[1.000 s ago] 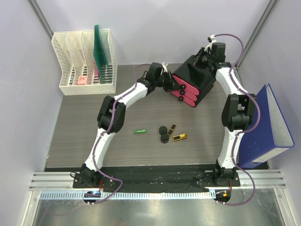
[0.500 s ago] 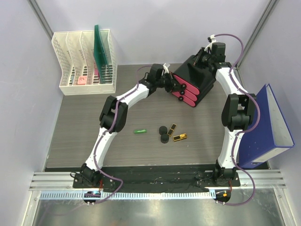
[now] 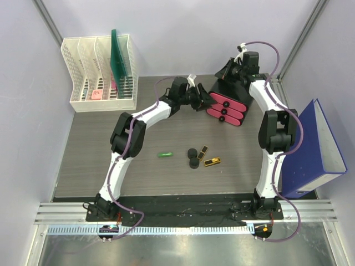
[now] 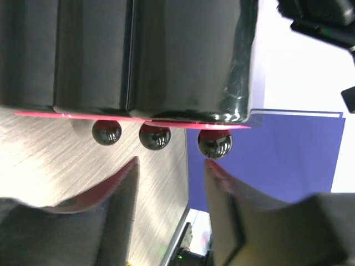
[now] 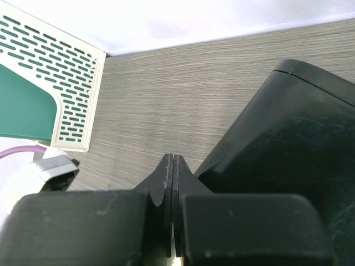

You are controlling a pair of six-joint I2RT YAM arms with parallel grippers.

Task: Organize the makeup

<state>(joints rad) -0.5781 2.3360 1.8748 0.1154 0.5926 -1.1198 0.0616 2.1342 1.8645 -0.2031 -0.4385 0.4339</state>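
The black box with pink drawer fronts (image 3: 228, 106) stands at the back right. My left gripper (image 3: 205, 100) is open and empty just left of the fronts. In its wrist view its jaws (image 4: 171, 166) gape below the three black knobs (image 4: 154, 136), touching none. My right gripper (image 3: 228, 71) is shut and empty at the box's back left top edge, beside the black box wall (image 5: 288, 138) in its wrist view. A slim green tube (image 3: 165, 154), two black compacts (image 3: 192, 152) and two gold-black sticks (image 3: 212, 162) lie mid-table. The bottles and the orange tube are out of view.
A white file rack (image 3: 100, 72) with a green folder (image 3: 118, 58) and a small pink block (image 3: 95, 95) stands at the back left. A blue binder (image 3: 316, 149) leans at the right edge. The rack also shows in the right wrist view (image 5: 55, 66).
The box has swung round and shifted right, so its pink fronts now face the near side more. My left gripper stayed almost in place. My right gripper moved left along the box's top.
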